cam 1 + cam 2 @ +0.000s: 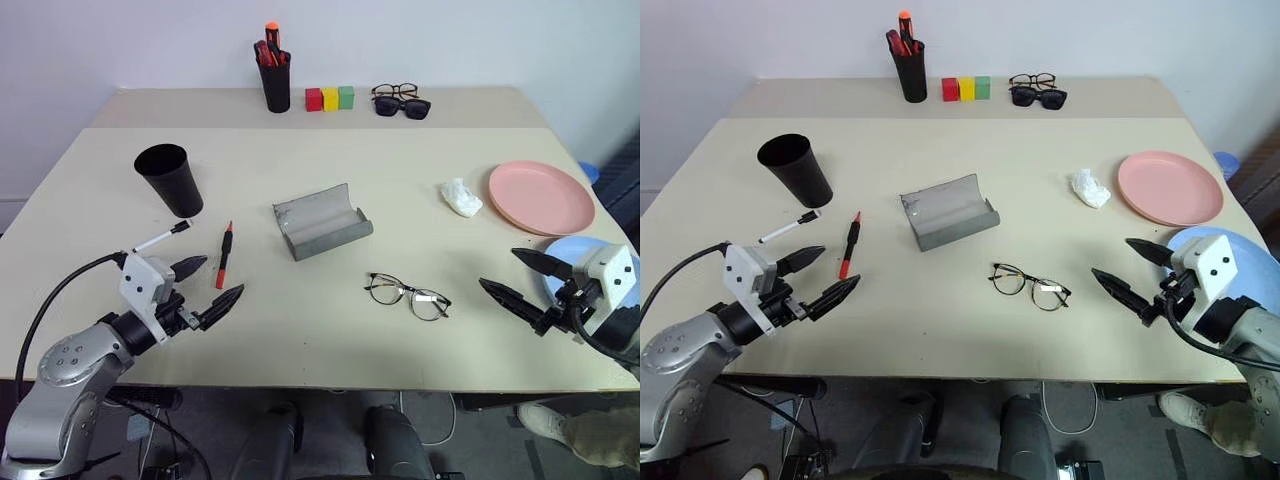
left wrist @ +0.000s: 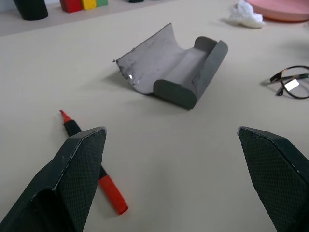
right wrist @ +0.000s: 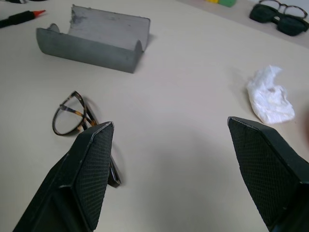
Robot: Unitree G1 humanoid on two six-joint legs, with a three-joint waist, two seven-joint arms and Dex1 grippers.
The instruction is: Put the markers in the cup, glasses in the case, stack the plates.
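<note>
Jaws stand wide and empty on my left gripper (image 1: pixel 203 283) and right gripper (image 1: pixel 520 279). Nothing sorted yet: red marker (image 1: pixel 224 256) lies lower left beside the black cup (image 1: pixel 169 179). I'd drop the left onto it first.

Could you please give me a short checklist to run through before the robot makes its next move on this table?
1. Left end effector open and empty: ok.
2. Right end effector open and empty: ok.
3. Case lying open for the glasses: ok.
4. Cup upright, mouth free: ok.
5. Red marker and white marker lying apart on the table, graspable: ok.
6. Plates stacked: not ok; pink plate and blue plate lie separately.
</note>
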